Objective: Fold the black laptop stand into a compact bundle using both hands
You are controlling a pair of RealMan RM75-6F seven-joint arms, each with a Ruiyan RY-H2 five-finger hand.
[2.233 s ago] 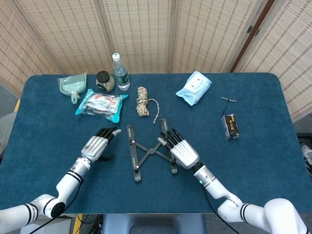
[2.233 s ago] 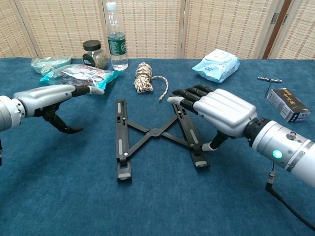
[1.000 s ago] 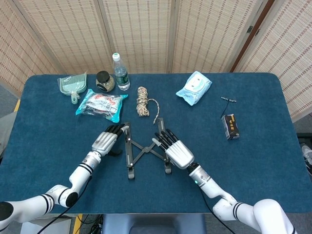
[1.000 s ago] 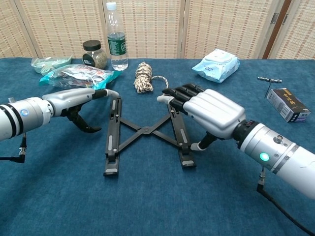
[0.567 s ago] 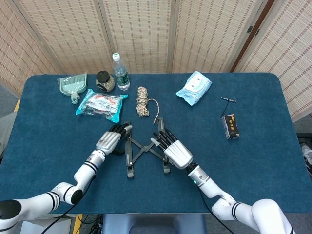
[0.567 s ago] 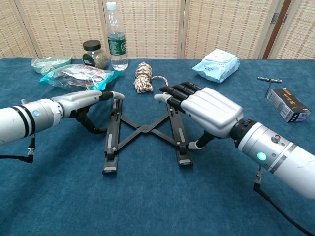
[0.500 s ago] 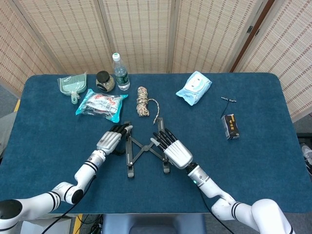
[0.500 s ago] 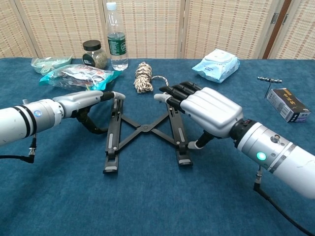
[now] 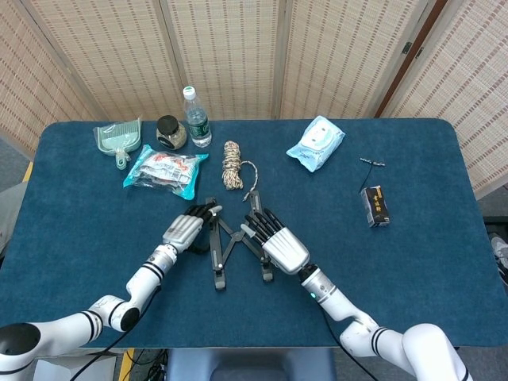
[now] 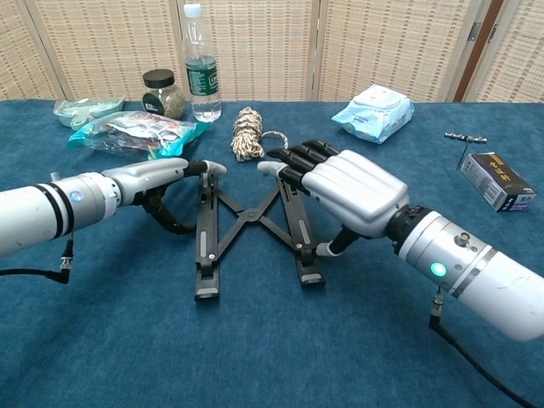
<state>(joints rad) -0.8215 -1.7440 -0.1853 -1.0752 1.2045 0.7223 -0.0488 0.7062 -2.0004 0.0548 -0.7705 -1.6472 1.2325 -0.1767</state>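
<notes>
Between both robot hands, laptop stand (image 10: 246,223) mid-table (image 10: 255,340).

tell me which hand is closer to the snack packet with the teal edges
Left. The left hand sits just in front of the snack packet, at the stand's left rail. The right hand lies across the stand on its right rail, farther from the packet.

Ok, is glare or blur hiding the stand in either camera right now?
Head view: even light, the laptop stand sharp, soft shadows only. Chest view: mild sheen on the right robot hand, the stand's bars crisp; the left robot hand in focus too.
</notes>
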